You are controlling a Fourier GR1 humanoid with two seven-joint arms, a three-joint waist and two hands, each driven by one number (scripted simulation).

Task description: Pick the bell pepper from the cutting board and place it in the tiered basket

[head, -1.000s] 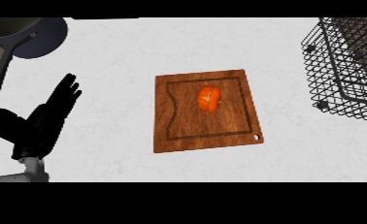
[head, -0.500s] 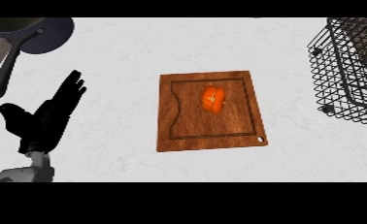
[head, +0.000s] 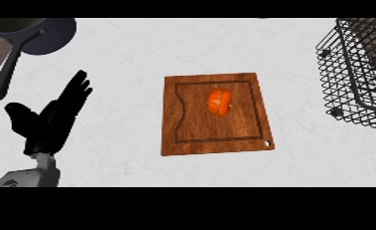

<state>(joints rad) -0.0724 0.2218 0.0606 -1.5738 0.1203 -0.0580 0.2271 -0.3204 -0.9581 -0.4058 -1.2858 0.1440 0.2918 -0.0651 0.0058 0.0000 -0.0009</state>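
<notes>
Resting left hand [head: 51, 119] seemingly raised slightly; bell pepper [head: 219, 102] unmoved.

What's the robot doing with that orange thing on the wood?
Nothing is holding it yet. The orange bell pepper lies alone on the wooden cutting board in the middle of the counter. The robot's left hand is open at the left, away from the board. The black wire tiered basket, where the pepper should go, stands at the right edge. The right hand isn't visible.
</notes>
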